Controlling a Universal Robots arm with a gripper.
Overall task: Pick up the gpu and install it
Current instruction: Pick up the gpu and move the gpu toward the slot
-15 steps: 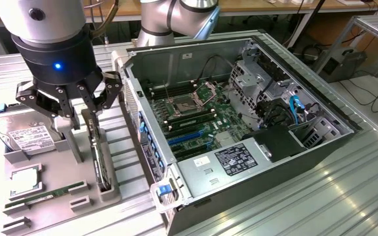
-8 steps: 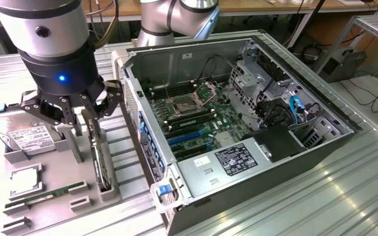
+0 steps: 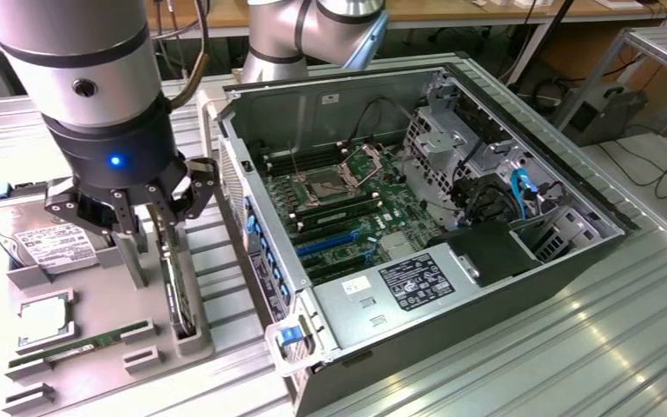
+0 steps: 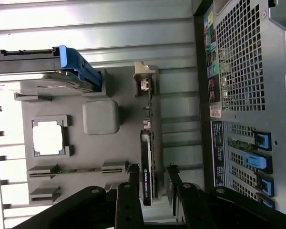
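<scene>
Hard drive (image 3: 53, 241): stands on edge, white label sideways, at the corner of the tray (image 3: 90, 287) (image 4: 86, 155) on the exterior view's left
Processor (image 3: 46, 314) (image 4: 47, 138): in a square pocket of the tray; a memory stick (image 3: 79, 341) (image 4: 76, 169) lies in the slot just beside it
Gripper (image 3: 154, 213) (image 4: 152, 168): low over the tray's side nearest the case
Fingers (image 4: 133, 186): spread, one on each side of the gpu's upper edge; nothing pinched; whether a pad touches the card cannot be told
Gpu (image 3: 178, 282) (image 4: 148, 143): stands on its long edge in a slot along that same side of the tray
Edges and room: a grey post (image 4: 100, 117) rises from the tray near the gpu; a narrow strip of table separates tray and case
Case (image 3: 287, 117) (image 4: 238, 62): open, on its side, just beside the tray on the exterior view's right
Table (image 3: 565, 347): ribbed, shiny metal; desks and cables stand behind the case
</scene>
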